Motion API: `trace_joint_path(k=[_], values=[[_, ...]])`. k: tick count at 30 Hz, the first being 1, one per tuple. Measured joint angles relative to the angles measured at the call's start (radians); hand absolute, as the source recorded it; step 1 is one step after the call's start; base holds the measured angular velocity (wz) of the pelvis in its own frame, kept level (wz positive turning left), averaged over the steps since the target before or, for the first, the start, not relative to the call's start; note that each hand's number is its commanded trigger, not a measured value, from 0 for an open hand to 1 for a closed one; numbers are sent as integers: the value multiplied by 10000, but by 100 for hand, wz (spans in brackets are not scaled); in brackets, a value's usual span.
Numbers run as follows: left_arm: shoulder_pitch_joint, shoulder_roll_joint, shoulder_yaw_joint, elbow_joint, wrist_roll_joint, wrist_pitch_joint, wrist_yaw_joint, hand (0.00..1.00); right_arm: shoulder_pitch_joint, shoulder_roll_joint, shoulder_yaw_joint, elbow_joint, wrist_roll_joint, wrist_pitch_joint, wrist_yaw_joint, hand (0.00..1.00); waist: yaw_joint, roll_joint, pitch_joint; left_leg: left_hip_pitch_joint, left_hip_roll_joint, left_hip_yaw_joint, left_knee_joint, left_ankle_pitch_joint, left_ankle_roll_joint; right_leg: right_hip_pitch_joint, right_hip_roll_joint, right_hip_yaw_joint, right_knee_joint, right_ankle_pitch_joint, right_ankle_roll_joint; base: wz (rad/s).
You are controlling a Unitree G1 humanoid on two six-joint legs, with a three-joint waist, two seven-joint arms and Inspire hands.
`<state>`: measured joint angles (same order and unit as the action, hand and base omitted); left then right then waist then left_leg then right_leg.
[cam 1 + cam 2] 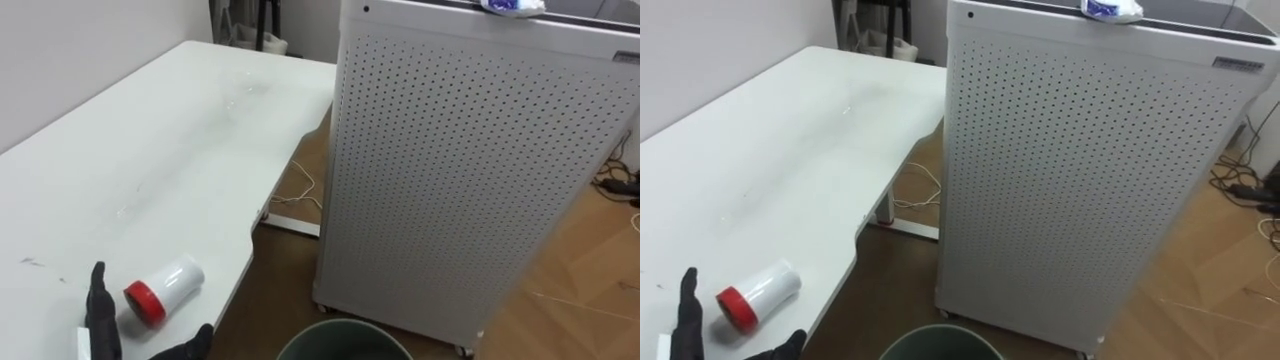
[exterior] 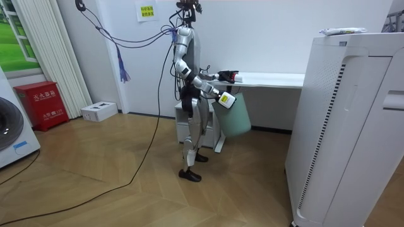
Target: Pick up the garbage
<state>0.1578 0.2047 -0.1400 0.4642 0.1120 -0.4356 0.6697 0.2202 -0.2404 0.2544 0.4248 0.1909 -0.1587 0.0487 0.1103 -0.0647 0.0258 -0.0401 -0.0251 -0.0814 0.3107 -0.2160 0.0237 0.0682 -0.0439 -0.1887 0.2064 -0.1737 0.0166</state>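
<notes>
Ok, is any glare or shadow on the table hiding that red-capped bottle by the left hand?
Left eye view: the glossy white table carries only faint reflections at mid-surface, clear of the white cylindrical bottle with the red cap; the black left hand contrasts plainly against it. Right eye view: the same. Room view: evenly lit.

Bare white table beyond the red-capped bottle; perforated cabinet close on the right.
</notes>
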Motion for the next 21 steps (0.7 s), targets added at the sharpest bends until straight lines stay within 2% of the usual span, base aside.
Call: trace_joint_path(k=[3,5,7,8,13,20,21], values=[[-224,47,8,281,-20,18,-84,0,-2,-51,-28,0,20,46,69,100,-29,130,24,-13,-12,-21,22,2,0,-6,-9,-24,8,0,0,0],[-299,51,0,321,-9,85,-94,0,-2,-80,-29,0,30,67,60,100,-93,218,2,-13,-19,-28,34,2,0,-44,-17,-30,10,-1,-1,0],[-379,72,3,531,-9,110,-62,0,-16,-121,-29,-5,28,69,63,100,-228,359,-67,-29,-30,-36,25,6,6,-138,-39,-28,82,-12,3,-2],[-448,82,3,629,-9,116,-44,0,-12,-130,-39,-5,26,70,63,100,-270,402,-66,-5,-34,6,14,9,10,-164,-60,-29,146,-42,-4,0],[-688,85,20,776,-6,291,-8,0,-11,-134,-47,-5,22,74,85,100,-335,425,-66,5,-28,65,1,23,1,-173,-64,-34,146,-61,-29,-1],[-811,85,15,946,-17,294,70,0,-12,-141,-48,-6,40,76,85,100,-361,429,-63,13,-26,81,-19,24,3,-174,-66,-31,142,-61,-30,0],[-812,84,15,947,-22,291,77,3,-15,-141,-49,-8,39,76,85,100,-376,437,-57,3,-22,89,-19,24,3,-184,-66,-30,141,-62,-30,0]])
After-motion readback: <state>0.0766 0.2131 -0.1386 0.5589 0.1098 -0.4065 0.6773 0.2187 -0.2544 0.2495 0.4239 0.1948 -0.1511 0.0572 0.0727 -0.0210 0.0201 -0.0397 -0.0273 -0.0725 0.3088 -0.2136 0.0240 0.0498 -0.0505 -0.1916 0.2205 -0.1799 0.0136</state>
